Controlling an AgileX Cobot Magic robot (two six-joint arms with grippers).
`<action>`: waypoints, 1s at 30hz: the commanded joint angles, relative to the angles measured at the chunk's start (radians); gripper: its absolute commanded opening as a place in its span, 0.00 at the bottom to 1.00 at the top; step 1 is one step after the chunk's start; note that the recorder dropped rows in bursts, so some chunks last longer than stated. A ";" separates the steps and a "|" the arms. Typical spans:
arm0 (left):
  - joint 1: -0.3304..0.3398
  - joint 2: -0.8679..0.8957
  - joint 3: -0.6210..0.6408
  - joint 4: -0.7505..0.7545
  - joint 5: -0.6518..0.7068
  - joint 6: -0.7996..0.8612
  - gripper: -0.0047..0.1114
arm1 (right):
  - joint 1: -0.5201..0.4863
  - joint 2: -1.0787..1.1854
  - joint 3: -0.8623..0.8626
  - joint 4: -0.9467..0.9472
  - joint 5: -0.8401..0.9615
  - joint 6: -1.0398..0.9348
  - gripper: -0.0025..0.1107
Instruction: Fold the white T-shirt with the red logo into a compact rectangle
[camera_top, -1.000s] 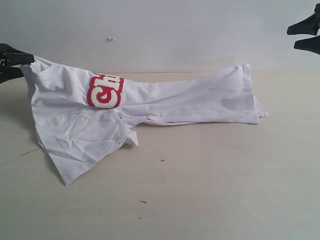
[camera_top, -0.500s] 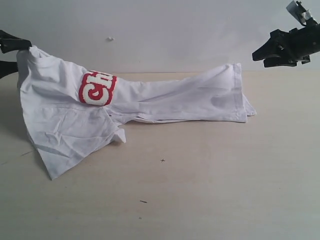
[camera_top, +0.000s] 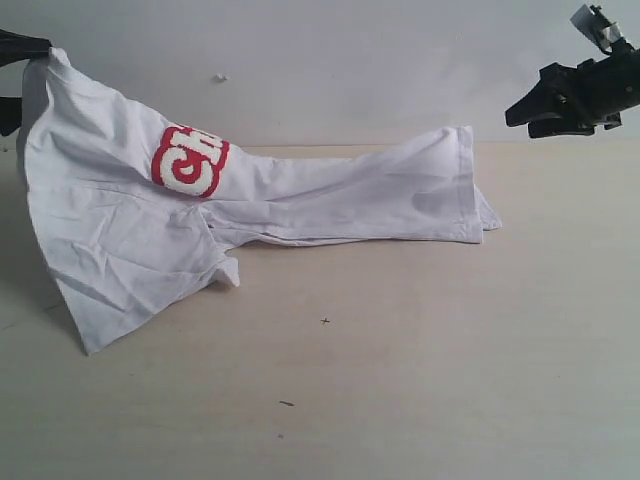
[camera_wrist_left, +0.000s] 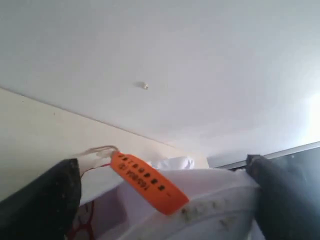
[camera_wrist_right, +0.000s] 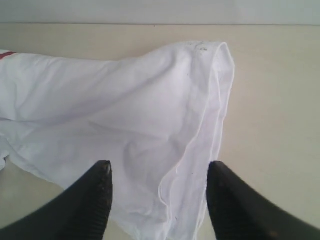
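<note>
Orange tag (camera_wrist_left: 149, 182) shows only by left hand (camera_wrist_left: 165, 200).

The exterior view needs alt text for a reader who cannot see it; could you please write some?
A white T-shirt with a red logo trails across a pale table, its collar end lifted at far left by the left gripper. The right gripper hovers open above its other end.

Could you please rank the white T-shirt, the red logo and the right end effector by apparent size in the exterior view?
1. white T-shirt
2. red logo and right end effector: look about alike, so no ranking; the end effector's distance from the camera is unclear.
</note>
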 joint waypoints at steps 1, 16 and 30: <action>0.005 -0.012 -0.019 0.127 0.010 -0.027 0.77 | 0.032 -0.006 -0.033 -0.001 -0.040 -0.009 0.48; 0.003 0.008 -0.019 0.322 0.007 -0.101 0.77 | 0.294 0.126 -0.092 -0.070 -0.241 0.021 0.02; -0.001 -0.118 -0.035 0.167 -0.030 0.085 0.77 | 0.323 0.162 -0.206 -0.697 -0.100 0.467 0.02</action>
